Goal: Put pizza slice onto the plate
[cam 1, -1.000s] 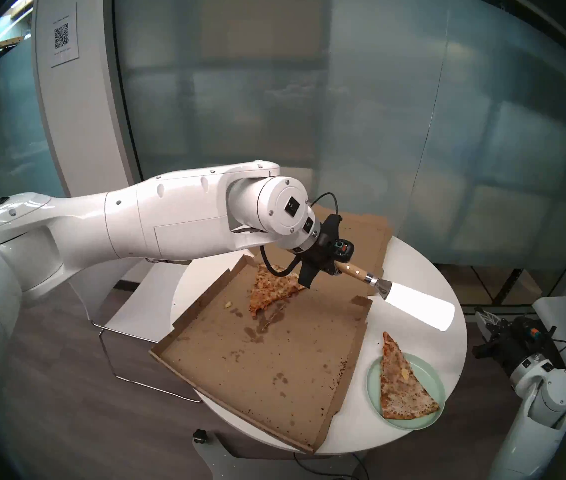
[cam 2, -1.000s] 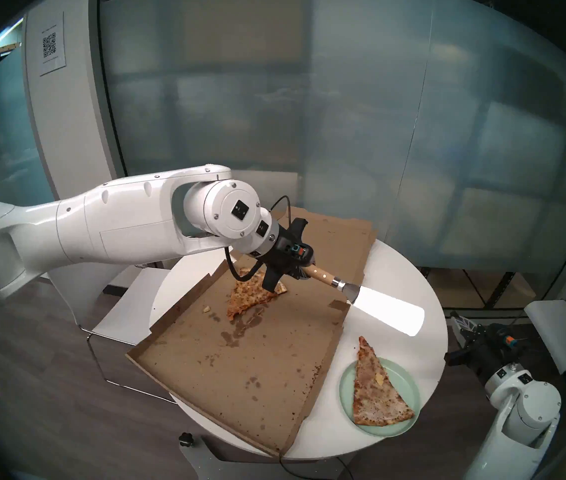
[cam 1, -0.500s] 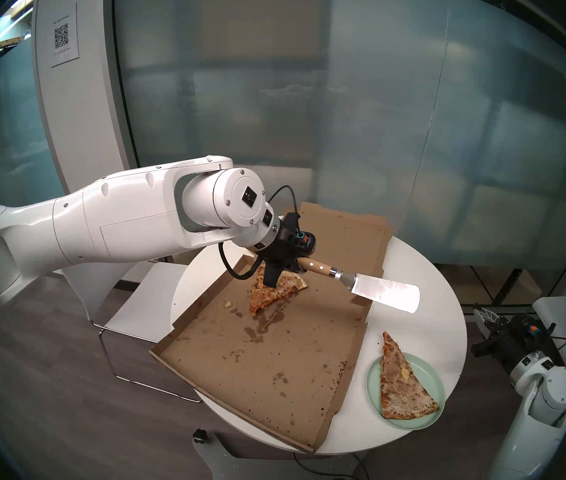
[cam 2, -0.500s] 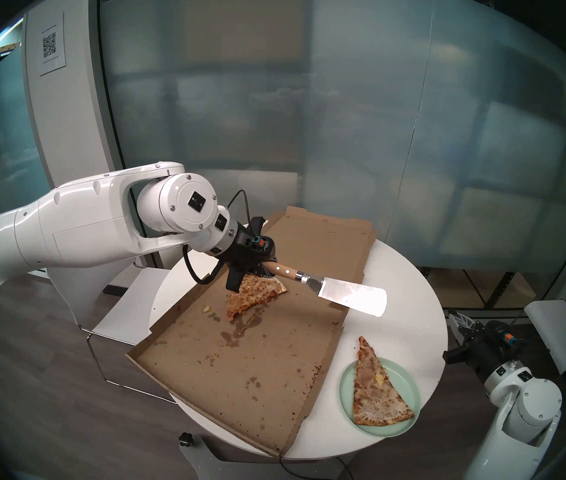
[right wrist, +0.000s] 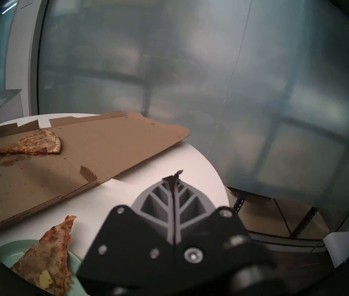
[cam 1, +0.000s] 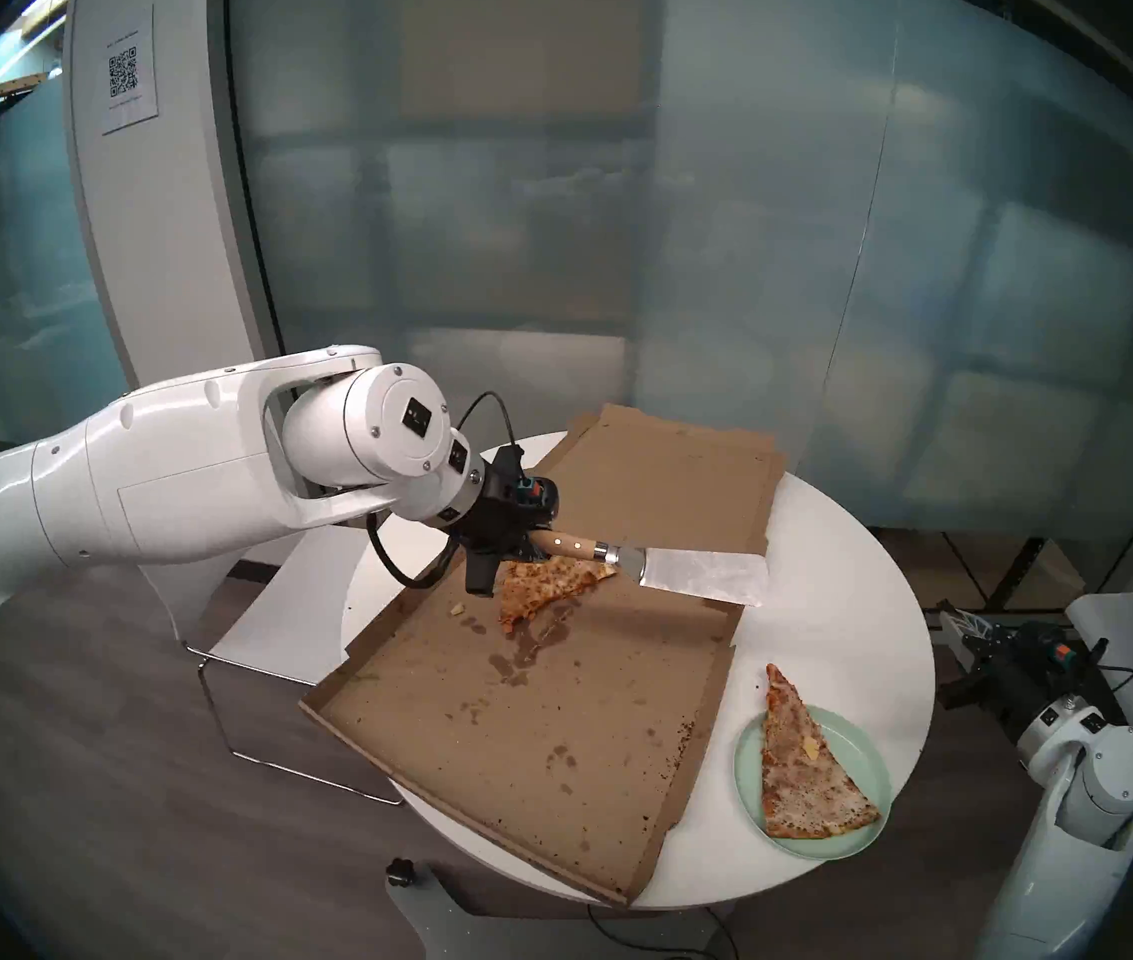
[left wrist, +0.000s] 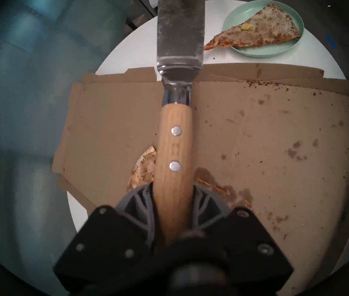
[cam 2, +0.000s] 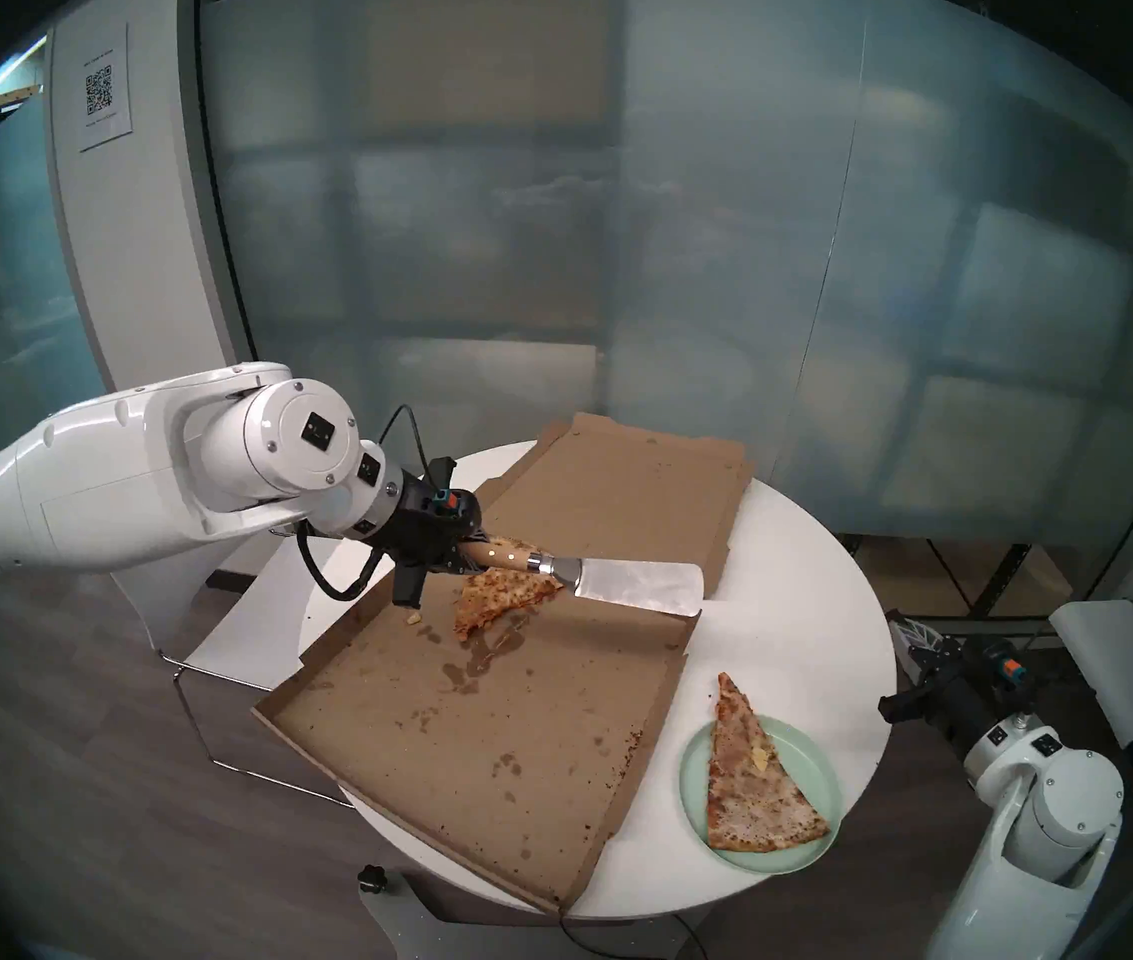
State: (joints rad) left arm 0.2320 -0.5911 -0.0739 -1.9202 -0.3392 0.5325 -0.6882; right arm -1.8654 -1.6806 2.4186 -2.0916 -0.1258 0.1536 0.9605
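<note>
The pizza slice (cam 1: pixel 806 775) is long, pale and brown-speckled. It lies on the mint-green plate (cam 1: pixel 858 740) at the table's near right, and its tip overhangs the far rim. The left wrist view shows the slice (left wrist: pixel 261 30) and the plate (left wrist: pixel 254 52) at top right. My left gripper (cam 1: pixel 527 539) is shut on the wooden handle of a metal spatula (cam 1: pixel 702 574). The bare blade hovers over the far right part of the pizza box. My right gripper (right wrist: pixel 174 179) is shut on nothing, off the table's right edge, near the slice (right wrist: pixel 49 252).
An open, grease-stained pizza box (cam 1: pixel 549 730) fills the middle of the round white table (cam 1: pixel 834 591), its lid (cam 1: pixel 674 487) lying flat behind. A shorter orange slice (cam 1: pixel 546 584) lies in the box under my left wrist. A white chair (cam 1: pixel 272 612) stands to the table's left.
My left arm has drawn back to the left. The spatula blade went from above the bare table right of the box to above the box and turned flatter. The slice and plate stayed put.
</note>
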